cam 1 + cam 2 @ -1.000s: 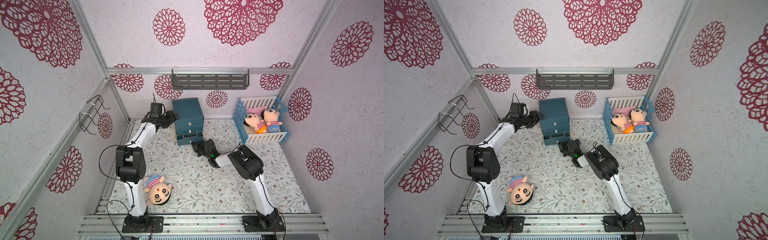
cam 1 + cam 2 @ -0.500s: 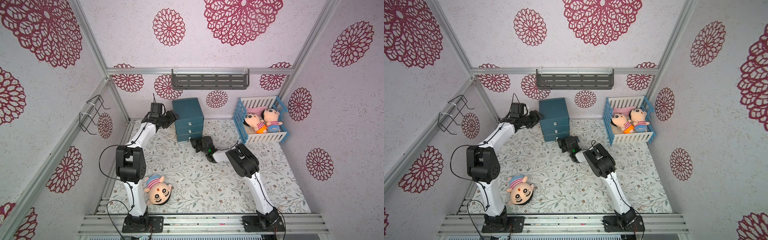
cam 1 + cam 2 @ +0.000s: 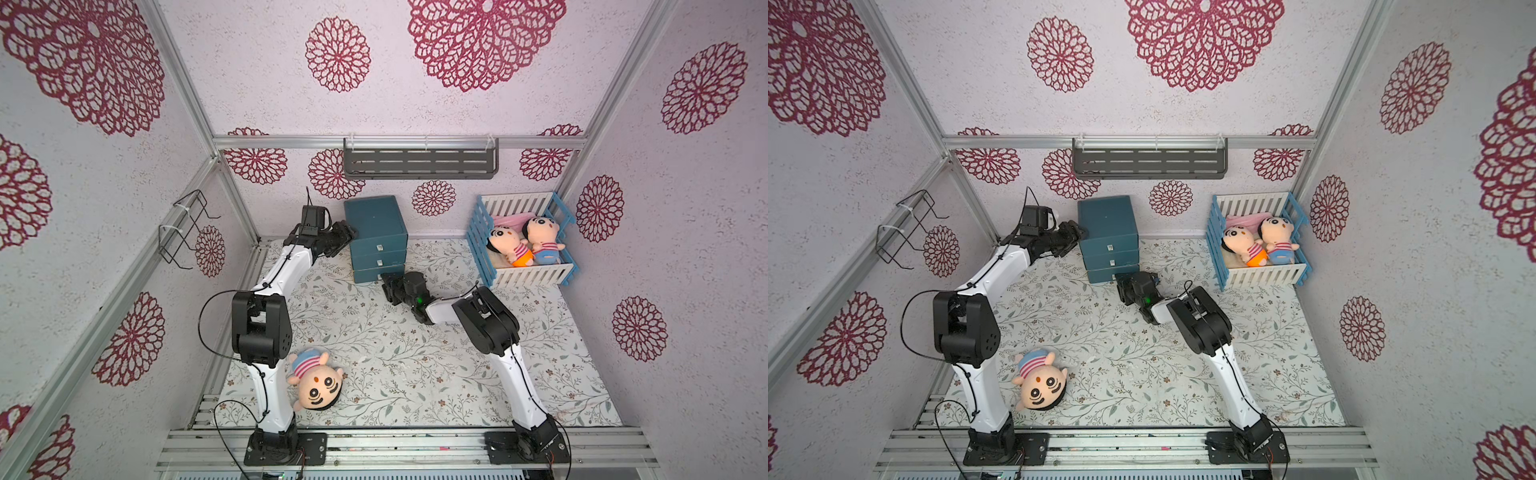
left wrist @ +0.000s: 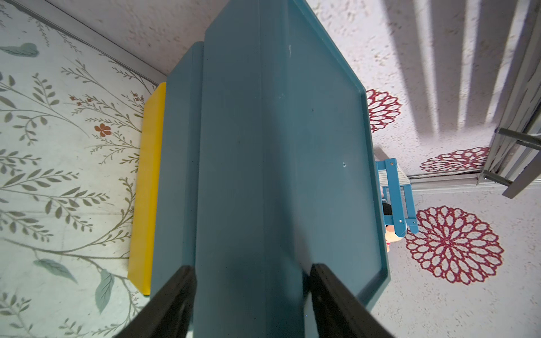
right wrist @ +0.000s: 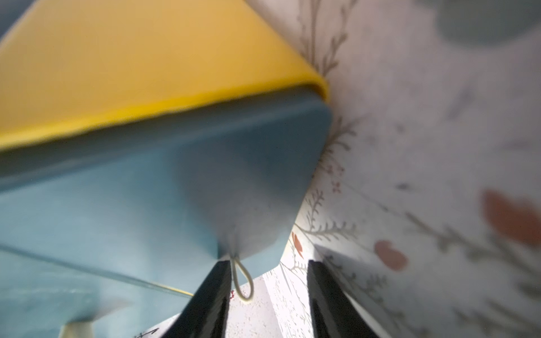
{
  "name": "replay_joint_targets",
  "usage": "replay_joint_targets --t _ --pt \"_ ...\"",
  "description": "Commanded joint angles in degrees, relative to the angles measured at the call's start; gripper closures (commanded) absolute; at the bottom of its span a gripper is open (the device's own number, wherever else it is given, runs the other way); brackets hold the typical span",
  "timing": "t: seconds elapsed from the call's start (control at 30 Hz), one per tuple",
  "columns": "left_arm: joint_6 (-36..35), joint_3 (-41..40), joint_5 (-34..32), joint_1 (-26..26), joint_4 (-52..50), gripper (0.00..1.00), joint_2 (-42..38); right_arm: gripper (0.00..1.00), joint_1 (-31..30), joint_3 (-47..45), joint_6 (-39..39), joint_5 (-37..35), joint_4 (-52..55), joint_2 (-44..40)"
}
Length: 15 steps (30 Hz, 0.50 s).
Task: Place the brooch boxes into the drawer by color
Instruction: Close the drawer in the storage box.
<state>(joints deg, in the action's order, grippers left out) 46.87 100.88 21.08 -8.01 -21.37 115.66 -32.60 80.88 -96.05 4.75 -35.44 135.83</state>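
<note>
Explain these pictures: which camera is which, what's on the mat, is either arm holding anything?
Two white robot arms with two-finger grippers work over a mat. Both top views look down on everything; each wrist view looks along its own fingers. The left gripper rests open against the side of the teal cabinet. The right gripper is open and empty, beside the bottom drawer's pull. A plush doll lies on the mat; two dolls lie in the crib. No brooch boxes show.

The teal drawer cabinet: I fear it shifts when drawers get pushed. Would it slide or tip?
Probably rigid: the drawer cabinet shows flat, hard-looking panels. It looks boxy on a flat yellow base, so sliding over the floral mat seems likelier than tipping. The left tool straddling its edge hints it is light enough to need steadying.
</note>
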Motion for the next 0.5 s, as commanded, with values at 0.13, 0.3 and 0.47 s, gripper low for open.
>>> replay_joint_targets --t 0.13,0.3,0.47 --pt "0.41 0.33 -2.70 -1.40 -3.77 0.28 -4.86 0.47 0.69 -7.50 4.51 -4.59 10.66 -14.37" --pt "1.16 -0.67 -4.38 -1.22 -3.99 0.27 -8.59 0.45 1.97 -15.25 11.60 -6.53 16.12 -24.45" --pt "2.38 -6.03 -8.89 -0.43 -4.04 0.20 -16.71 0.11 5.78 -21.61 28.72 -11.08 24.05 -38.62"
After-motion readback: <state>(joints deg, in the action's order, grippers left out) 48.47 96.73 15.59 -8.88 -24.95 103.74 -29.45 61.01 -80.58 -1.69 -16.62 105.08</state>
